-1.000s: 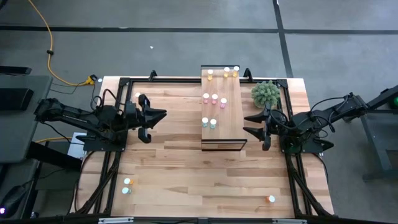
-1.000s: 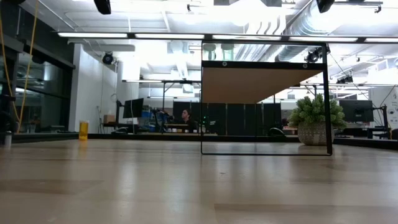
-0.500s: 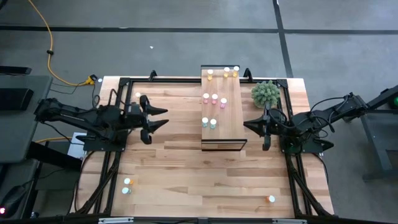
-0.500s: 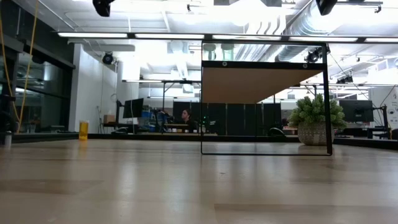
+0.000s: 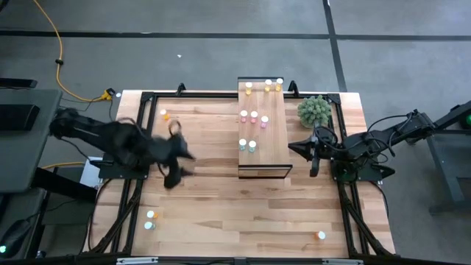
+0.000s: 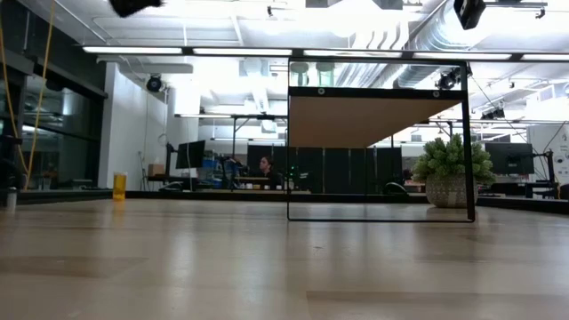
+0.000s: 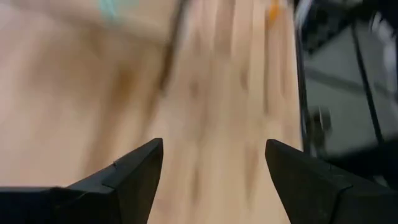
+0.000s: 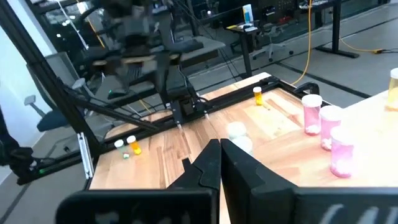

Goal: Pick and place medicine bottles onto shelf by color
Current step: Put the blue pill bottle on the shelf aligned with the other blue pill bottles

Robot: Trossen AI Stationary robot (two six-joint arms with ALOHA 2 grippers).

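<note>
Swinging toward the desk's near side, left gripper (image 5: 179, 154) now spread wide, empty, likely heading for loose medicine bottles (image 5: 150, 219). Right gripper (image 5: 300, 147) has pinched together beside the shelf (image 5: 274, 136), idling.

Bright ceiling strip lights (image 6: 293, 51) glare overhead; the left wrist view is smeared, probably by motion blur.

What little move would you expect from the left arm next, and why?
Probably a swing toward the two loose bottles near the table's front left corner, then a descent over one. The left tool hangs open and empty above bare tabletop, while the shelf already carries sorted groups. The right tool is shut and empty, waiting beside the shelf.
</note>
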